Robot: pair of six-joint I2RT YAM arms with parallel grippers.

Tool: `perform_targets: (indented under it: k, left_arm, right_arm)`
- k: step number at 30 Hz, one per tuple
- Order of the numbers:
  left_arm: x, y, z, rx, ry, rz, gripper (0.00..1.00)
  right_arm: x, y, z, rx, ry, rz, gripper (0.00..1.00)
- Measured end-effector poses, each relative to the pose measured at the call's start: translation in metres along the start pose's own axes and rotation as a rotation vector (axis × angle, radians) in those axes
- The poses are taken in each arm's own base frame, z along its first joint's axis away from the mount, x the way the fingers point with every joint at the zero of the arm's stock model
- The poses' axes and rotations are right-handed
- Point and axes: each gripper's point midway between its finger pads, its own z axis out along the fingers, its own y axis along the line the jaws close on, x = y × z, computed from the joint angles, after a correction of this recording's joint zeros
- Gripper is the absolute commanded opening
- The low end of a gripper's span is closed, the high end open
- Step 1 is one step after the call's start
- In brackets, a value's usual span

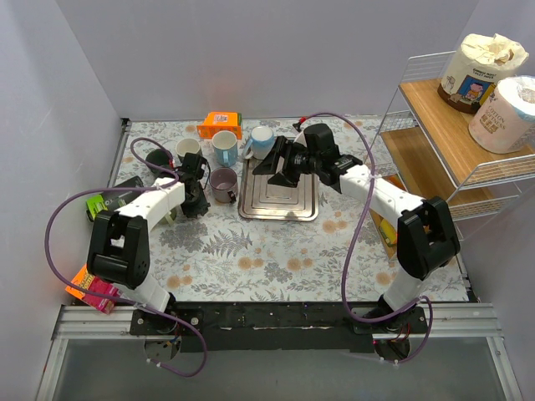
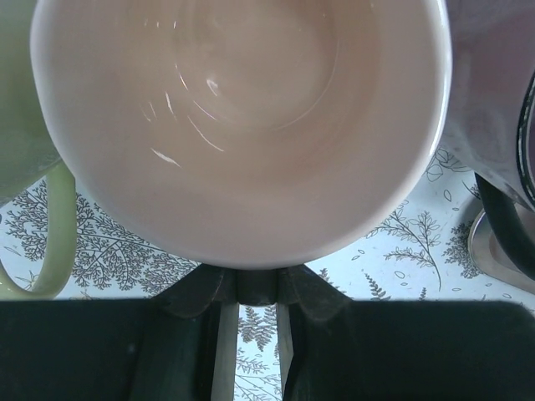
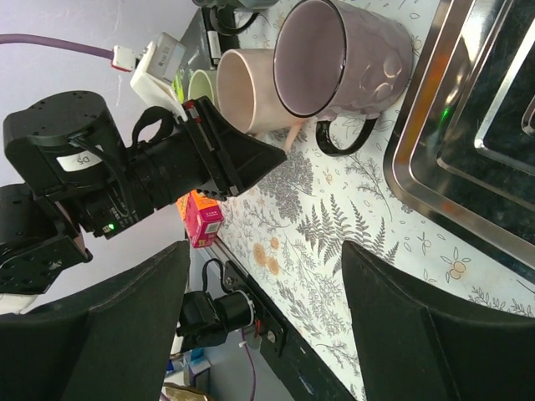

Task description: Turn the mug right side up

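The pink mug sits on the table just left of the purple mug, its mouth facing the left gripper, which seems clamped on its handle. The right gripper hangs farther right, apart and empty.

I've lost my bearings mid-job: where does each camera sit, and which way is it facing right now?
Top external: above and behind the bases, looking down at the table; left arm and right arm show.
Left wrist: on the left gripper, facing into the pink mug close up; its fingers show.
Right wrist: on the right gripper, facing along the table toward the left arm; its spread fingers show.
Shared: both wrist views show the pink mug.
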Motion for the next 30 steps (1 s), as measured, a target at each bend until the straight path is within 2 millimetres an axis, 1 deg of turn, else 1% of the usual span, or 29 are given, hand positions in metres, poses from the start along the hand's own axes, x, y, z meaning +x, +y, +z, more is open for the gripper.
perform_targets:
  k: [1, 3, 4, 5, 6, 7, 10, 11, 12, 15, 17, 18, 22, 25, 27, 30]
  left_arm:
    - [0.0, 0.0, 0.0, -0.001, -0.001, 0.0, 0.0]
    - [0.0, 0.001, 0.0, -0.007, -0.003, 0.0, 0.08]
    - [0.0, 0.002, 0.0, -0.009, -0.003, 0.001, 0.19]
    - [0.0, 0.002, 0.0, -0.011, -0.003, 0.001, 0.25]
    - [0.0, 0.003, 0.0, -0.013, -0.003, 0.001, 0.34]
    - [-0.001, 0.003, 0.0, -0.015, -0.006, 0.004, 0.41]
    - [-0.005, 0.004, 0.0, -0.021, -0.019, 0.008, 0.5]
    - [-0.006, 0.004, -0.001, -0.023, -0.021, 0.007, 0.55]
    - [-0.006, 0.003, -0.002, -0.023, -0.023, 0.007, 0.58]
    - [-0.012, 0.001, -0.006, -0.011, -0.036, 0.003, 0.7]
    - [-0.017, -0.002, -0.014, 0.006, -0.053, -0.002, 0.74]
    - [-0.02, -0.003, -0.018, 0.017, -0.065, -0.007, 0.78]
    - [-0.034, -0.01, -0.044, 0.075, -0.119, -0.025, 0.83]
    - [-0.048, -0.017, -0.067, 0.13, -0.174, -0.04, 0.86]
    - [-0.057, -0.023, -0.083, 0.176, -0.21, -0.048, 0.87]
    - [-0.068, -0.034, -0.106, 0.265, -0.257, -0.042, 0.89]
  right_arm:
    - [0.001, -0.002, 0.001, 0.005, 0.004, 0.002, 0.81]
    - [0.002, -0.004, 0.002, 0.01, 0.009, -0.002, 0.82]
    - [0.002, -0.005, 0.002, 0.012, 0.011, -0.006, 0.82]
    - [0.003, -0.007, 0.003, 0.016, 0.013, -0.009, 0.82]
    - [0.003, -0.008, 0.002, 0.021, 0.016, -0.013, 0.82]
    - [0.004, -0.01, 0.002, 0.027, 0.019, -0.017, 0.82]
    - [0.002, -0.013, 0.003, 0.051, 0.018, -0.036, 0.82]
    - [-0.001, -0.014, 0.004, 0.064, 0.01, -0.046, 0.82]
    - [-0.004, -0.017, 0.005, 0.08, -0.001, -0.059, 0.82]
    - [-0.012, -0.029, 0.005, 0.141, -0.043, -0.088, 0.82]
    - [-0.019, -0.039, 0.006, 0.188, -0.08, -0.108, 0.82]
    - [-0.024, -0.045, 0.006, 0.219, -0.109, -0.12, 0.82]
    - [-0.037, -0.06, 0.008, 0.291, -0.169, -0.144, 0.82]
    - [-0.051, -0.071, 0.019, 0.347, -0.211, -0.16, 0.8]
    - [-0.063, -0.076, 0.027, 0.377, -0.244, -0.168, 0.79]
    - [-0.076, -0.082, 0.036, 0.415, -0.285, -0.174, 0.79]
